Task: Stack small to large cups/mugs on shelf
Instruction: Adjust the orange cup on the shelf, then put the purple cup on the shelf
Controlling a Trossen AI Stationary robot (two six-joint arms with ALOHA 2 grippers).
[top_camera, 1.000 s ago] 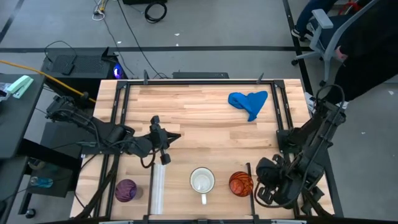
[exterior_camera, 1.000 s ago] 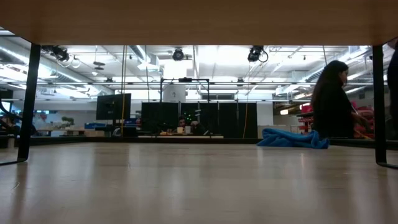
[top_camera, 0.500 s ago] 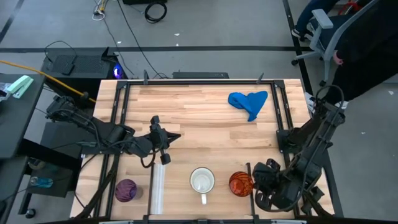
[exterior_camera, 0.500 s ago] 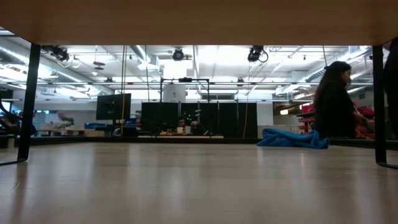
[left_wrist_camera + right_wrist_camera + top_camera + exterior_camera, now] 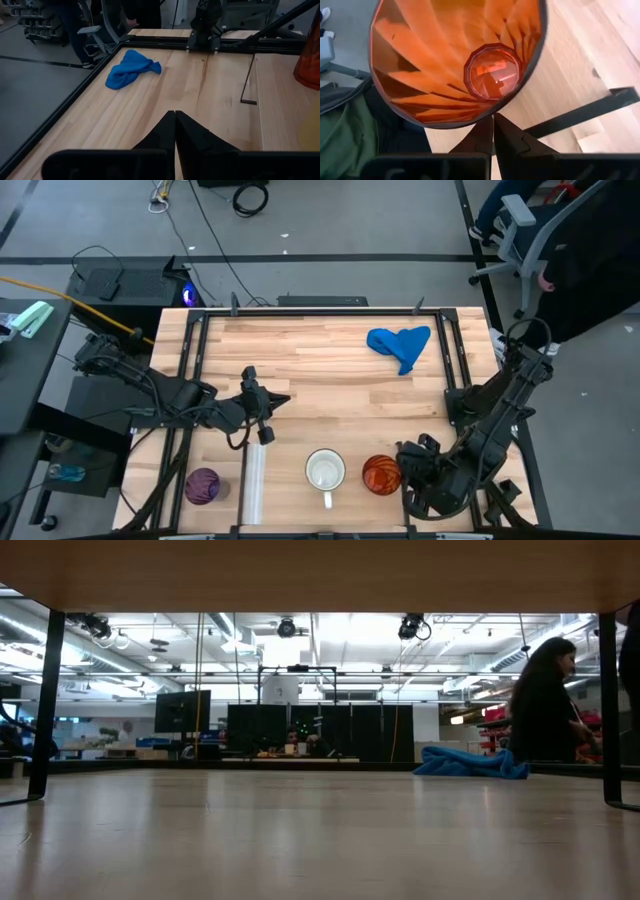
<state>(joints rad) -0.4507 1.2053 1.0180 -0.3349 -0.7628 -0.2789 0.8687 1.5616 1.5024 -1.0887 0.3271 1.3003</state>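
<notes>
Overhead layout, left to right. The purple cup [image 5: 203, 485] stood at the table's [image 5: 330, 380] near edge, left of the pale strip [image 5: 254, 480]. The left gripper [image 5: 266, 406] waited above the strip, its fingers [image 5: 175, 131] pressed together and holding nothing. The white mug [image 5: 325, 471] sat on the shelf [image 5: 290, 480], handle toward the near edge. The orange cup [image 5: 379, 474] stood just right of the mug. The right gripper [image 5: 408, 476] was touching that cup; its fingers [image 5: 492, 131] met below the rim, gripping nothing. A blue cloth [image 5: 398, 344] lay far right.
</notes>
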